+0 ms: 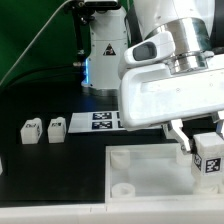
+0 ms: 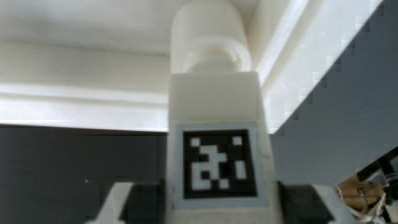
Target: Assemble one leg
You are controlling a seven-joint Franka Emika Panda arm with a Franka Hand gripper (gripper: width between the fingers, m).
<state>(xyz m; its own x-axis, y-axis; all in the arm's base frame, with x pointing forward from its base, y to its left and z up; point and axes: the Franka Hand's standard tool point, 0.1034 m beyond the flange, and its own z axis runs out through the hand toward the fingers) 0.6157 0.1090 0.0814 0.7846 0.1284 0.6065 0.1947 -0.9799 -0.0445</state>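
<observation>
- Nearest you in the exterior view, the large white panel [image 1: 150, 172] lies flat on the black table [image 1: 50, 175]. Its round corner socket [image 1: 121, 186], at the exterior view's left, shows as a bare white ring.
- Over the panel, at the exterior view's right, the gripper [image 1: 205, 148] points down. Its jaws are drawn in narrow and clamped on the leg [image 1: 208, 160].
- The leg stands upright between the fingers, with its black-and-white tag facing the exterior camera. It is not in the socket named above.
- You cannot tell from that view whether the leg's lower end touches the panel or hangs just above it.
- The wrist view shows you the same grip from close by. The leg [image 2: 217, 110] runs straight away from the lens, tag face toward it, and ends in a rounded white tip.
- A finger [image 2: 125, 205] presses against each side of the leg. Beyond it you see a blurred white surface and some dark table.
- Farther back in the exterior view, two loose legs [image 1: 29, 131] [image 1: 56, 128] lie side by side on the table at the exterior view's left. They are near each other, not touching, and well apart from the held one.
- Just beside them, toward the exterior view's right, the marker board [image 1: 98, 121] lies flat. Its far end is hidden behind the white arm housing [image 1: 170, 95].
- Farthest back, a white device [image 1: 105, 45] with a triangle label stands before a green backdrop [image 1: 40, 30].
</observation>
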